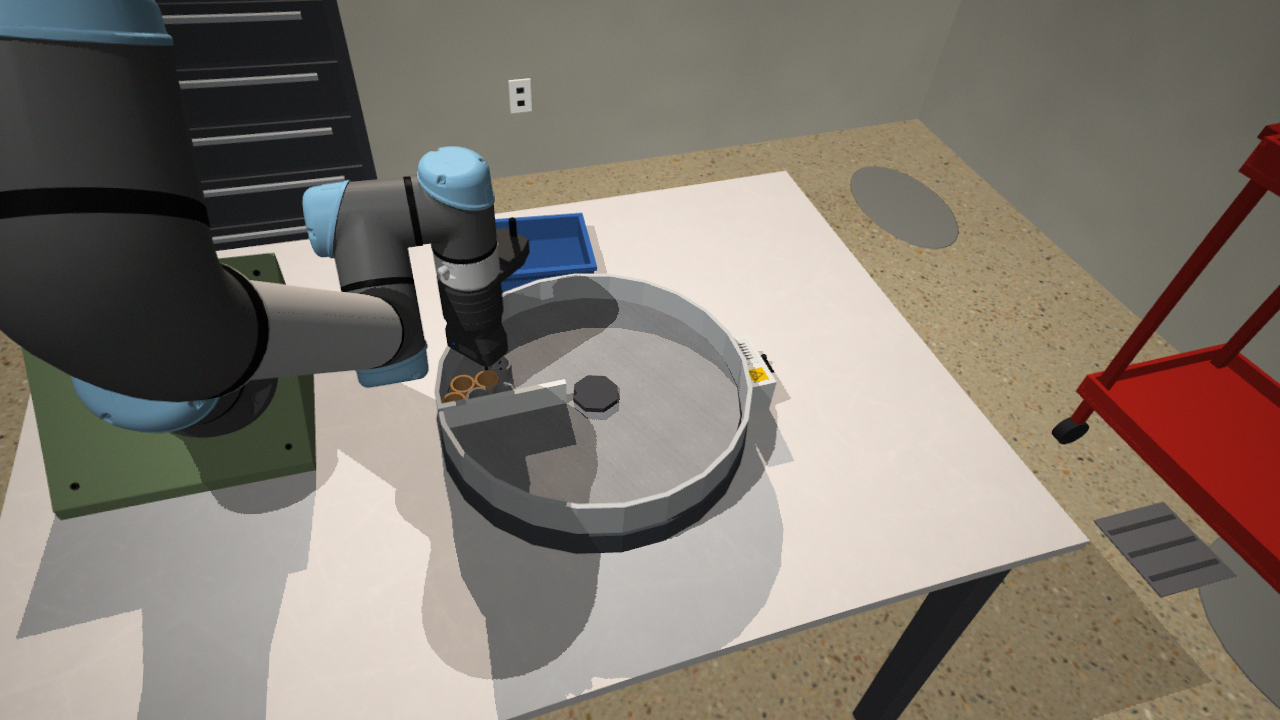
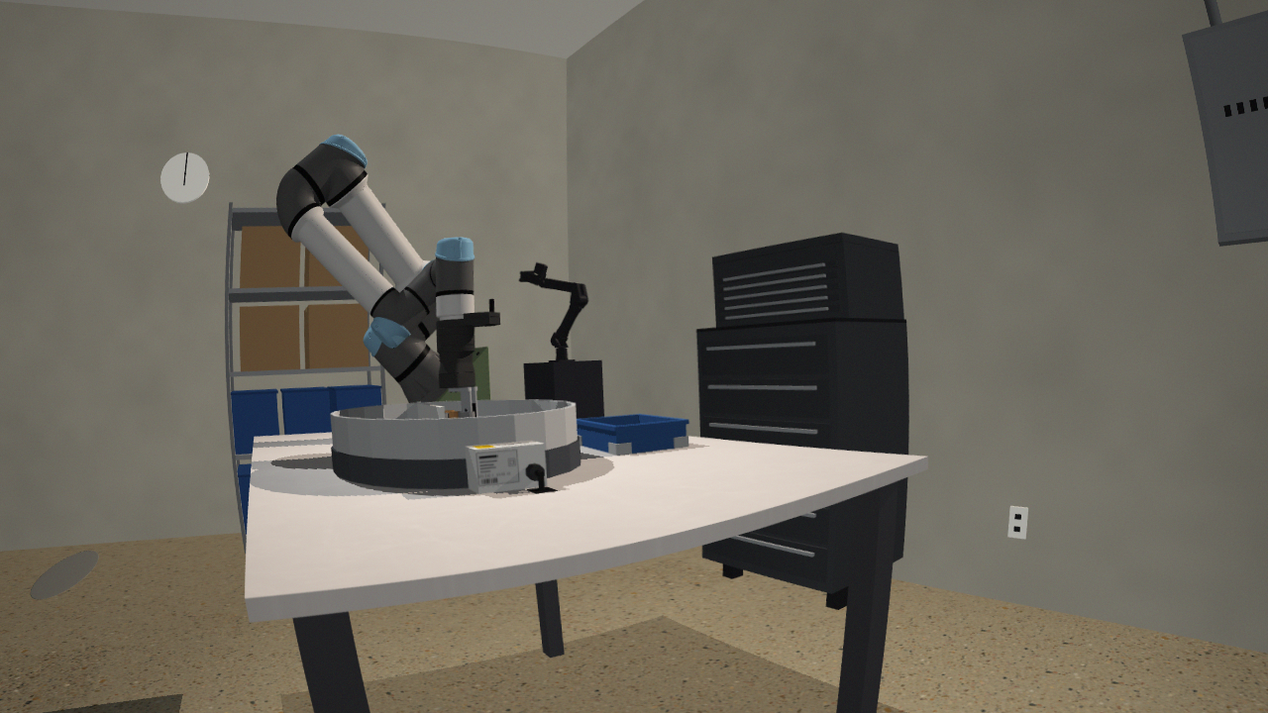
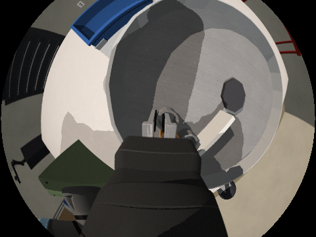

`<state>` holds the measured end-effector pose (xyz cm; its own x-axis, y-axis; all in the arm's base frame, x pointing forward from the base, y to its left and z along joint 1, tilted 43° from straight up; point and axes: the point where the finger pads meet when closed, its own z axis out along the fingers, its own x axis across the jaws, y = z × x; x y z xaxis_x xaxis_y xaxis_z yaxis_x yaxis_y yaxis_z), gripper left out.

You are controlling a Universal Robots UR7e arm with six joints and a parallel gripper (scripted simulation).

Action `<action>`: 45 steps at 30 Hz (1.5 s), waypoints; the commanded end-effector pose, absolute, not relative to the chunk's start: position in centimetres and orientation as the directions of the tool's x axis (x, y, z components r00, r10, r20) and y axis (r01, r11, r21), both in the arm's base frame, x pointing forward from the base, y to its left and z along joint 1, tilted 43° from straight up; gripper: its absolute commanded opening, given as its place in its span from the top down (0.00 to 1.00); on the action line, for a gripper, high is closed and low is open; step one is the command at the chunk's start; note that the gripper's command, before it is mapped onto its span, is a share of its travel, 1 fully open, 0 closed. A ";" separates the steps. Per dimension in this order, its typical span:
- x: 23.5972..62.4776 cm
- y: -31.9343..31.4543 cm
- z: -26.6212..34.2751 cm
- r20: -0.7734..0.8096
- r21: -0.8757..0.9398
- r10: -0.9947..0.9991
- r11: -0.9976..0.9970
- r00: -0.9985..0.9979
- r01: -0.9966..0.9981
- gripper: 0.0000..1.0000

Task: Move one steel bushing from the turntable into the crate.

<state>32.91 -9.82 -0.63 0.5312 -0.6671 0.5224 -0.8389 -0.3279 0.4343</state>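
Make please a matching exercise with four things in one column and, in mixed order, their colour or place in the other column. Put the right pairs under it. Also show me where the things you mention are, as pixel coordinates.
1. Crate [image 1: 559,246] [image 2: 634,436] [image 3: 108,14]
2. Round hub [image 1: 595,394] [image 3: 233,95]
3. Cart [image 1: 1181,277] [image 3: 286,52]
4. Small box with yellow label [image 1: 763,388] [image 2: 500,469]

A. Red, on the floor
B. Beside the outer wall of the turntable [image 1: 617,519] [image 2: 398,434] [image 3: 276,82]
C. Blue, on the table
D. Dark, in the middle of the turntable

Right pairs: 1-C, 2-D, 3-A, 4-B

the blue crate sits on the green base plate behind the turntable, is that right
Not on the green plate: the blue crate stands directly on the white table, as the top view shows. It is behind the turntable there.
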 end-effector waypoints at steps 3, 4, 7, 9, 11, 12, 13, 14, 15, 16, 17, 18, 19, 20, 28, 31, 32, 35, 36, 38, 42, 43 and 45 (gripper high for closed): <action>32.9 -9.8 -0.6 0.523 0.434 -0.667 -0.328 0.531 -0.839 1.00; 32.9 -9.8 -0.6 0.523 0.434 -0.667 -0.328 0.531 -0.839 1.00; 32.9 -9.8 -0.6 0.523 0.434 -0.667 -0.328 0.531 -0.839 1.00; 32.9 -9.8 -0.6 0.523 0.434 -0.667 -0.328 0.531 -0.839 1.00; 32.9 -9.8 -0.6 0.523 0.434 -0.667 -0.328 0.531 -0.839 1.00; 32.9 -9.8 -0.6 0.523 0.434 -0.667 -0.328 0.531 -0.839 1.00; 32.9 -9.8 -0.6 0.523 0.434 -0.667 -0.328 0.531 -0.839 1.00; 32.9 -9.8 -0.6 0.523 0.434 -0.667 -0.328 0.531 -0.839 1.00; 32.9 -9.8 -0.6 0.523 0.434 -0.667 -0.328 0.531 -0.839 1.00; 32.9 -9.8 -0.6 0.523 0.434 -0.667 -0.328 0.531 -0.839 1.00; 32.9 -9.8 -0.6 0.523 0.434 -0.667 -0.328 0.531 -0.839 1.00; 32.9 -9.8 -0.6 0.523 0.434 -0.667 -0.328 0.531 -0.839 1.00; 32.9 -9.7 -0.7 0.523 0.434 -0.667 -0.328 0.531 -0.839 1.00; 32.8 -9.7 -0.7 0.523 0.434 -0.667 -0.328 0.531 -0.839 1.00; 32.8 -9.6 -0.8 0.523 0.434 -0.667 -0.328 0.531 -0.839 1.00; 32.8 -9.6 -0.8 0.523 0.434 -0.667 -0.328 0.531 -0.839 1.00; 32.8 -9.6 -0.8 0.523 0.434 -0.667 -0.328 0.531 -0.839 1.00; 32.8 -9.5 -0.7 0.523 0.434 -0.667 -0.328 0.531 -0.839 1.00; 32.8 -9.4 -0.5 0.523 0.434 -0.667 -0.328 0.531 -0.839 1.00; 32.9 -9.2 -0.3 0.523 0.434 -0.667 -0.328 0.531 -0.839 1.00; 32.9 -9.1 -0.2 0.523 0.434 -0.667 -0.328 0.531 -0.839 1.00; 32.9 -9.1 -0.2 0.523 0.434 -0.667 -0.328 0.531 -0.839 1.00; 32.9 -9.1 -0.2 0.523 0.434 -0.667 -0.328 0.531 -0.839 1.00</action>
<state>32.83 -9.19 -0.31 0.5313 -0.6669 0.5225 -0.8389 -0.3283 0.4341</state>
